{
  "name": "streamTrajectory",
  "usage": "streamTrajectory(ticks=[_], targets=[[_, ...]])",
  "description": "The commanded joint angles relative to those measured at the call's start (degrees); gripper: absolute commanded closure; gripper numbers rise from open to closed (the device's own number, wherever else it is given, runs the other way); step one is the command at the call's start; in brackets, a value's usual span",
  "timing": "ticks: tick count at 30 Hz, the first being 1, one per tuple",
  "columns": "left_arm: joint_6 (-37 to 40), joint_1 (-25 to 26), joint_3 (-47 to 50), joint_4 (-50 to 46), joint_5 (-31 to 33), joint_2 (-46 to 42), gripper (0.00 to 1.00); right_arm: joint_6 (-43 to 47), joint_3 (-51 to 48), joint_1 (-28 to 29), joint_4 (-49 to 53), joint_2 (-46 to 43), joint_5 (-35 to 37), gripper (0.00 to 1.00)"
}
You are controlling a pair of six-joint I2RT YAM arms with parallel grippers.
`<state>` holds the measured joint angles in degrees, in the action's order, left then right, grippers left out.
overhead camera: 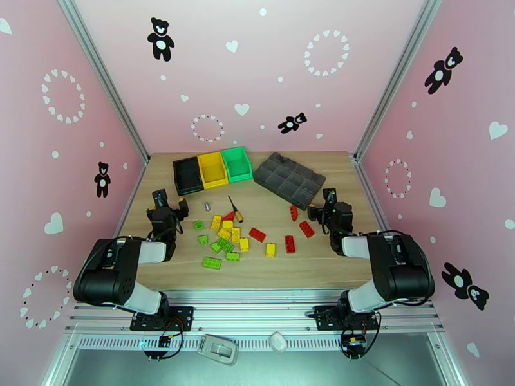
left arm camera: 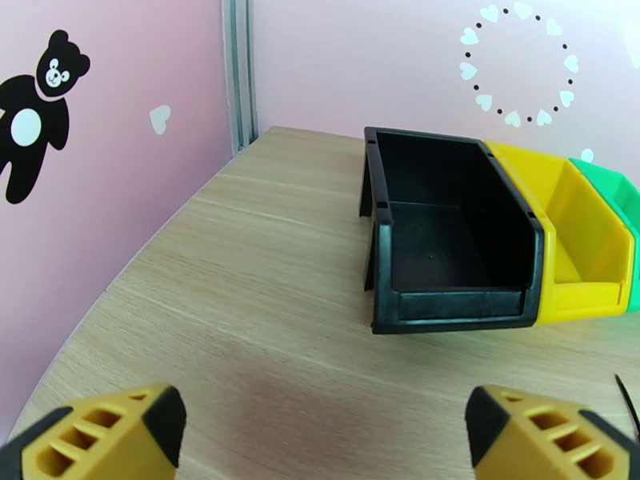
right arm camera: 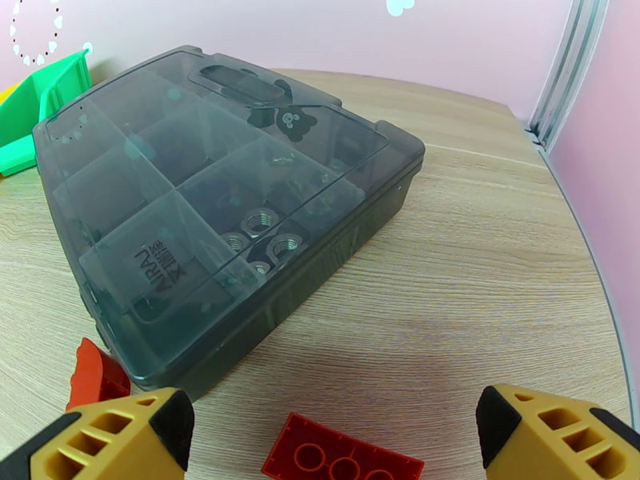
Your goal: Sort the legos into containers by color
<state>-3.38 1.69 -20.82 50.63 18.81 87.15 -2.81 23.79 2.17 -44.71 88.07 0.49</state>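
On the wooden table [overhead camera: 283, 268] the legos [overhead camera: 226, 240] lie loose at its middle, with none in the containers [overhead camera: 212, 167] at the far edge. My left gripper [left arm camera: 324, 426] and right gripper [right arm camera: 326, 426] both gape empty. I judge sorting not yet started, so my right should descend on the red brick [right arm camera: 340, 462] just beneath it.

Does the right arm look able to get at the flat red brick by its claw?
Probably yes. The right gripper is open, and the red brick lies uncovered on the table just before it; the grey compartment box sits farther back.
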Motion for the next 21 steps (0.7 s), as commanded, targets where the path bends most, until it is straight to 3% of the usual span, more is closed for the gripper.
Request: streamTrajectory(ticks=[1, 18, 21], targets=[[0.7, 0.3, 0.3, 1.4, -0.1, 0.3, 0.02, -0.1, 0.7, -0.2, 0.9, -0.4, -0.1, 0.01], [0.7, 0.3, 0.3, 1.3, -0.2, 0.3, 0.01, -0.1, 0.5, -0.2, 0.7, -0.4, -0.2, 0.01], [0.0, 0.3, -0.3, -0.7, 1.2, -1.0, 0.02, -1.7, 1.4, -0.2, 3.2, -1.8, 3.2, 0.01]])
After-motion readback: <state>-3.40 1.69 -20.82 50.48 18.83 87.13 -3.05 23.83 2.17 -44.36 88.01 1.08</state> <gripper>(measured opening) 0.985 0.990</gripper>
